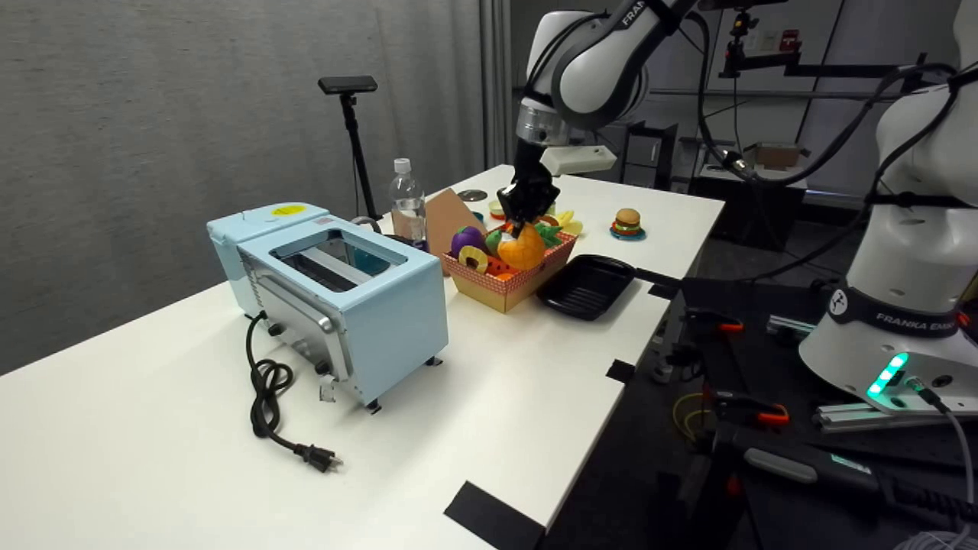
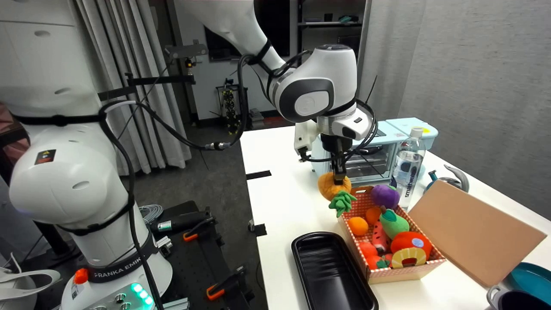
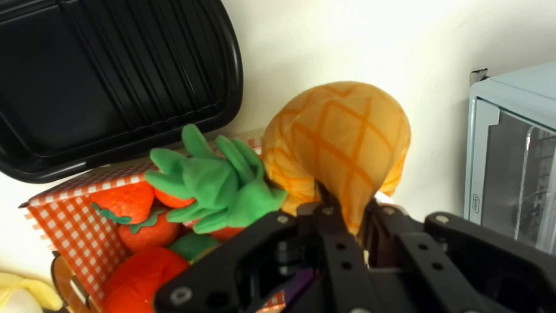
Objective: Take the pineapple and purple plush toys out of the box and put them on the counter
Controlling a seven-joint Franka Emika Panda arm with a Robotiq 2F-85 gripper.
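Note:
The pineapple plush (image 2: 327, 186), orange with green leaves, is pinched in my gripper (image 2: 339, 179). In the wrist view the fingers (image 3: 346, 204) are closed on a fold of the pineapple's orange body (image 3: 343, 130), leaves pointing left. It hangs at the edge of the red-checked box (image 2: 407, 275), partly over the counter (image 2: 284, 215). In an exterior view the pineapple (image 1: 523, 249) overlaps the box (image 1: 477, 290). The round purple plush (image 2: 385, 196) lies in a corner of the box; it also shows in an exterior view (image 1: 467, 240). In the wrist view it is mostly hidden behind the gripper.
Several other plush foods, such as a green pear (image 2: 394, 224), fill the box. A black tray (image 2: 331, 267) stands along one side. A light-blue toaster oven (image 1: 393, 321), a water bottle (image 2: 408, 168) and a tan board (image 2: 473, 232) stand around it. A toy burger (image 1: 627, 221) stands farther off.

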